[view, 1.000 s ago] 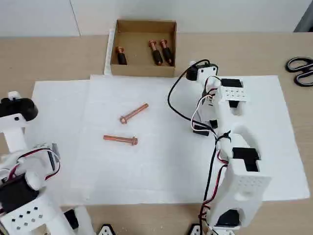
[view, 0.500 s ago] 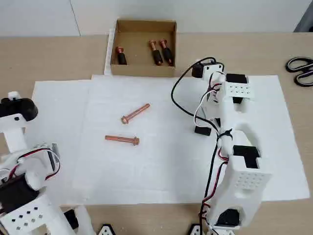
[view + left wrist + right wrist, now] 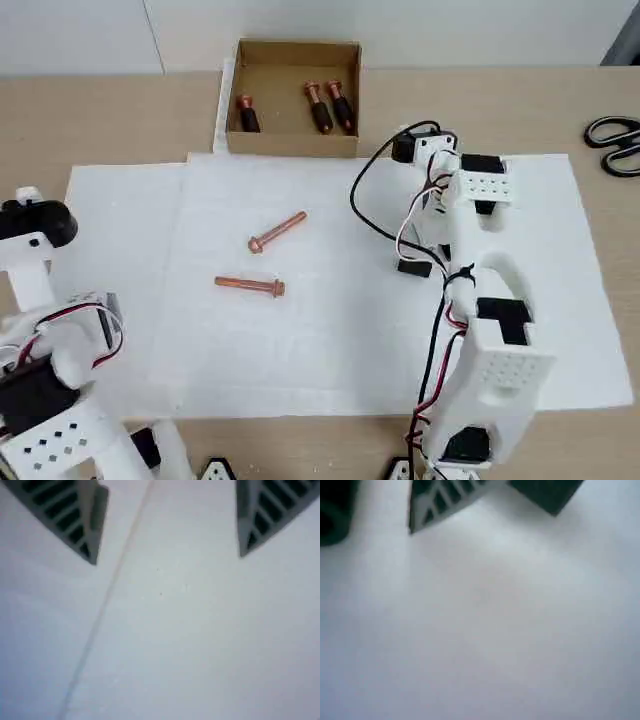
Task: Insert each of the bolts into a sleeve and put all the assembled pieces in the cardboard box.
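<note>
- The cardboard box [image 3: 292, 144] is seen at the top centre of the high view, and three assembled pieces [image 3: 319, 108] are lying inside it.
- Left of centre, two bare copper bolts are spotted on the white sheet [image 3: 330, 350]. A tilted bolt [image 3: 275, 231] lies above a level bolt [image 3: 250, 286], and the two are apart.
- The left gripper [image 3: 167, 557] is held spread wide over the sheet, and nothing is gripped.
- The right gripper [image 3: 465, 500] is seen close over the sheet. How far it is opened cannot be told.
- Scissors [image 3: 612, 145] are noted at the right edge.
</note>
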You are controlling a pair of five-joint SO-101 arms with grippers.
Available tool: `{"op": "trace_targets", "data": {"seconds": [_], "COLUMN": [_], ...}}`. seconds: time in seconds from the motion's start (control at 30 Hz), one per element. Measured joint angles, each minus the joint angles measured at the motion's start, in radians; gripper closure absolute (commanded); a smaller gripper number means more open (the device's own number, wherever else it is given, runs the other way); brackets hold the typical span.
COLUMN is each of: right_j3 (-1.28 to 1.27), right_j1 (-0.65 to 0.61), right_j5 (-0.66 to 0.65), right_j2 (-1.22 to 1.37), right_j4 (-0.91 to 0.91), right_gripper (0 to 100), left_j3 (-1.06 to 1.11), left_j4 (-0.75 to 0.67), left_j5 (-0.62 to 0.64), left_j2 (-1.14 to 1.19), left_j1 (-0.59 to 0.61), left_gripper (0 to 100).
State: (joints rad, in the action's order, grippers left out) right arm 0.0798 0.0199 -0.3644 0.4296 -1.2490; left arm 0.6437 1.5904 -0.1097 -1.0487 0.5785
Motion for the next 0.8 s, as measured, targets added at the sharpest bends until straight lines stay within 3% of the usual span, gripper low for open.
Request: {"op": "trace_targets", "data": {"seconds": [0.3, 0.57, 0.8], "right_j3": [-0.032, -0.021, -0.002], "right_j1": [0.000, 0.009, 0.049], "right_j5": [0.000, 0.000, 0.000], "right_j2": [0.009, 0.040, 0.049], "right_j4": [0.037, 0.060, 0.066], "right_gripper": [81.6, 95.4, 99.5], "left_j3": [0.000, 0.000, 0.000], "left_j4": [0.000, 0.000, 0.000], "left_j5": [0.000, 0.000, 0.000], "left_j2": [0.000, 0.000, 0.000], "left_j1": [0.000, 0.000, 0.000], "left_gripper": [83, 83, 83]}}
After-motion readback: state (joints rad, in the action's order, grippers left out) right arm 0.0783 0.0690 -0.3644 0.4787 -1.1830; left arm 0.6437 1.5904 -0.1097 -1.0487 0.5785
